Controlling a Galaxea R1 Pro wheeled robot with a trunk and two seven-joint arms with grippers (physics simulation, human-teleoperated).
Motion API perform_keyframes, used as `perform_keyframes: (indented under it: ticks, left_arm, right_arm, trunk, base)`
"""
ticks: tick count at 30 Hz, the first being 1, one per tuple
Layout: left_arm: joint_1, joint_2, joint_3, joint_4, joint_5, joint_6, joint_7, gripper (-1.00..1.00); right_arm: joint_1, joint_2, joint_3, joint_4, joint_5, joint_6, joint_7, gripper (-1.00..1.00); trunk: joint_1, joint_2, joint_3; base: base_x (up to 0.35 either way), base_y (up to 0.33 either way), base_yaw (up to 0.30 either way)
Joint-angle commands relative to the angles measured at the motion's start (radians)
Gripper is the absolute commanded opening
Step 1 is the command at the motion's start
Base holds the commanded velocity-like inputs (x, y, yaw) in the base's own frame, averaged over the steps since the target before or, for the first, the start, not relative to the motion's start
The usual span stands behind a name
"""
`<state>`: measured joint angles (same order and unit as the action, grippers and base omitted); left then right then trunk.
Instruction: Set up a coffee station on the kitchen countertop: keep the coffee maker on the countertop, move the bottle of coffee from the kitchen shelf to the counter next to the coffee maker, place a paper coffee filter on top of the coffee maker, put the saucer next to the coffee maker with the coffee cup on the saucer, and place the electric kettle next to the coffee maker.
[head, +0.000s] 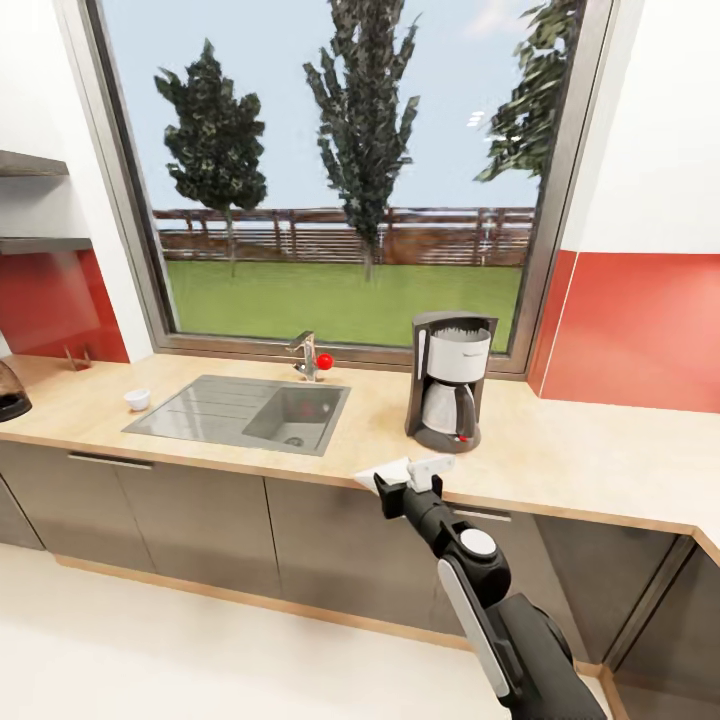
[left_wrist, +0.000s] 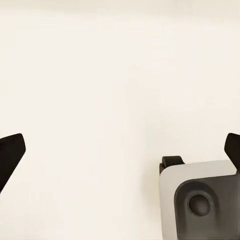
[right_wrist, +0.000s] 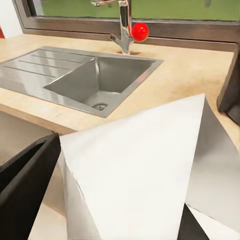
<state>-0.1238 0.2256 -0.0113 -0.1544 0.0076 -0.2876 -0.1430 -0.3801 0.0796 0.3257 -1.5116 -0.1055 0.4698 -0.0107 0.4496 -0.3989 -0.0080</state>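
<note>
The bench (head: 560, 455), a long light wood-grain worktop, carries the coffee maker (head: 450, 380), which stands upright under the window (head: 340, 170) with its metal carafe in place. A steel sink (head: 245, 412) is sunk into the bench beside the coffee maker, well apart from it, with a tap (head: 305, 355) behind it. Past the sink's far side from the coffee maker sits the coffee cup (head: 137, 399), small and white. At the bench's end beyond the cup, a dark-based object is cut off by the picture's edge. The right tool (head: 408, 476) hovers at the bench's front edge, just before the coffee maker, clamped on the paper coffee filter (right_wrist: 135, 170), a white cone. The left tool's (left_wrist: 120, 150) black fingertips (left_wrist: 10, 152) stand wide apart, gripping nothing, over pale floor.
</note>
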Motion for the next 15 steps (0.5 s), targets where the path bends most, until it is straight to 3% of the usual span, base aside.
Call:
perform_keyframes:
  ticks: [1, 4, 8, 11, 15]
  left_arm:
    - [0.000, 0.000, -0.001, 0.001, 0.001, -0.003, -0.003, 1.00]
    - [0.000, -0.003, -0.002, 0.001, 0.000, -0.003, -0.004, 1.00]
    - [0.000, -0.019, -0.003, 0.001, -0.001, -0.002, -0.006, 1.00]
    - [0.000, -0.022, -0.004, 0.001, -0.001, -0.002, -0.010, 1.00]
    - [0.000, -0.023, -0.005, 0.001, 0.000, -0.002, -0.013, 1.00]
  right_arm:
    - [-0.007, 0.000, -0.002, -0.004, -0.009, 0.016, -0.001, -1.00]
    - [-0.079, 0.000, -0.011, -0.007, -0.008, 0.096, -0.002, -1.00]
    - [-0.293, 0.000, -0.089, -0.006, -0.010, 0.338, 0.001, -1.00]
    - [-0.466, 0.000, -0.122, 0.003, -0.008, 0.494, 0.001, -1.00]
    - [-0.640, -0.010, -0.133, 0.049, -0.004, 0.572, 0.001, -1.00]
  trunk:
    - [0.000, -0.001, -0.001]
    - [0.000, -0.001, -0.001]
    - [0.000, -0.001, -0.001]
    - [0.000, -0.001, -0.001]
    - [0.000, -0.001, -0.001]
  base:
    - [0.000, 0.000, 0.000]
    - [0.000, 0.000, 0.000]
    - [0.000, 0.000, 0.000]
    - [0.000, 0.000, 0.000]
    - [0.000, 0.000, 0.000]
